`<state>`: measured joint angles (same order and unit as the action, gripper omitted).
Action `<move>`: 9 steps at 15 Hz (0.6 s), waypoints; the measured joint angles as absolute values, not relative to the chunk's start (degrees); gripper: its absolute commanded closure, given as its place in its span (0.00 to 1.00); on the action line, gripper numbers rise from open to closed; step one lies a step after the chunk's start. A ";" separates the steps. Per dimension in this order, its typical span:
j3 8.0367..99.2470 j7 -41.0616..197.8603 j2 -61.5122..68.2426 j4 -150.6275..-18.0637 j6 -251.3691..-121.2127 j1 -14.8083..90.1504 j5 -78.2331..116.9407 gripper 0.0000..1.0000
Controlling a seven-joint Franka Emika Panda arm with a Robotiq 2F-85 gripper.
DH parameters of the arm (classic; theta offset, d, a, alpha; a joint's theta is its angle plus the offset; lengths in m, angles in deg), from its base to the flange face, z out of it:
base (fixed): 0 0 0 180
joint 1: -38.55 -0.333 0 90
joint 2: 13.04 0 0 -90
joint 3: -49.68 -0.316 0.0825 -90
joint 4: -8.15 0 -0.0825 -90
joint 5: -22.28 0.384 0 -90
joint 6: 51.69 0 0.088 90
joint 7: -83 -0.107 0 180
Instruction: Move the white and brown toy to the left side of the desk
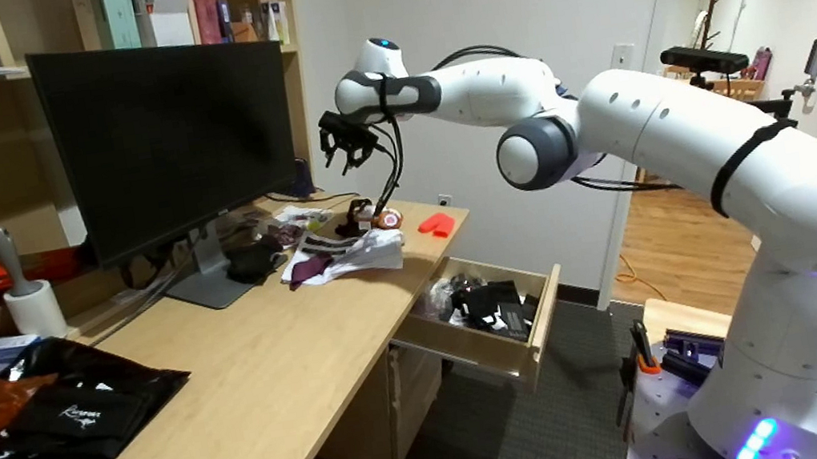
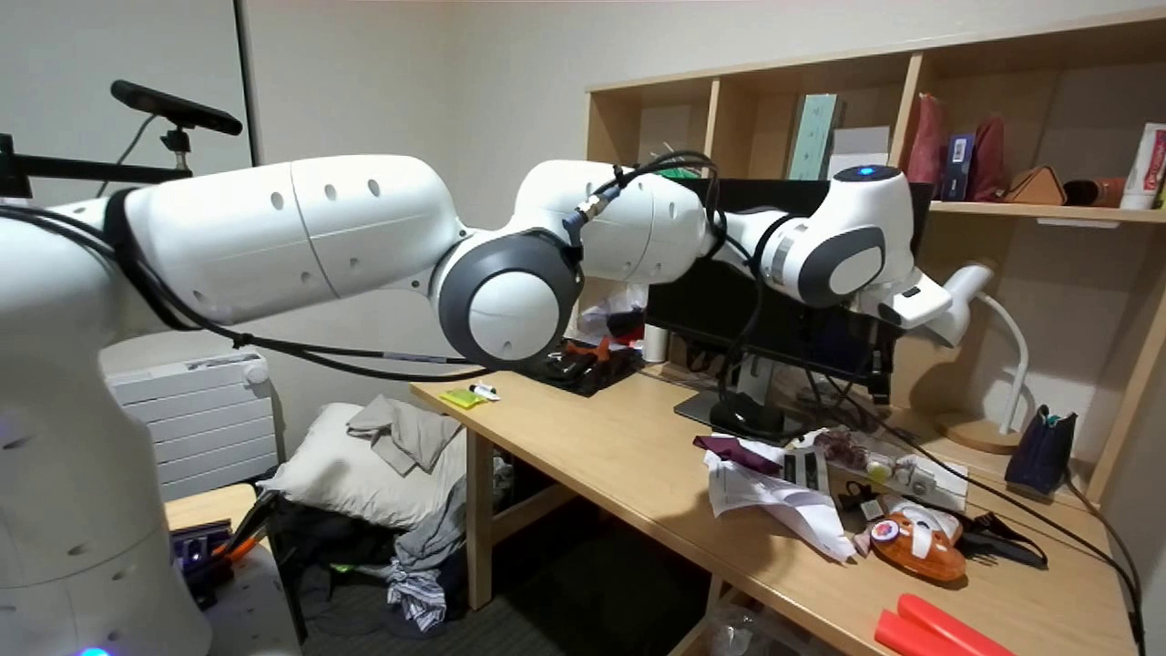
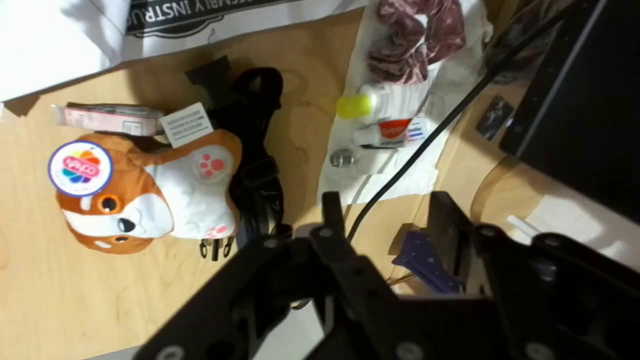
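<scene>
Near the end edge of the bench point(image 2: 629, 456), drawer point(image 1: 462, 347) side, lies the toy point(image 3: 150, 195), ungripped, and higher up hangs the gripper point(image 3: 386, 206), fingers apart, presumably to admit that plump body!

In an exterior view, the white arm point(image 1: 633, 107) reaches from the near right towards left and far; below its wrist point(image 1: 363, 97), the black gripper point(image 3: 386, 207) points down, its fingers point(image 3: 332, 215) standing apart.
</scene>
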<state>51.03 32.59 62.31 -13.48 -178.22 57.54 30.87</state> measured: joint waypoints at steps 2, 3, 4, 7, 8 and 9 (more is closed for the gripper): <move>53.25 29.75 63.42 -13.47 -177.68 58.02 30.54 0.09; 54.35 28.36 64.04 -13.48 -177.37 58.27 30.33 0.02; 55.30 27.14 64.68 -13.49 -176.93 58.56 30.02 0.01; 58.21 24.33 66.07 -14.45 -174.36 59.10 29.08 0.00; 58.95 23.94 66.36 -15.16 -173.85 59.23 29.08 0.00; 59.18 23.77 66.87 -15.30 -172.81 59.48 28.88 0.00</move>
<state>59.18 23.77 66.87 -15.30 -172.81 59.48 28.88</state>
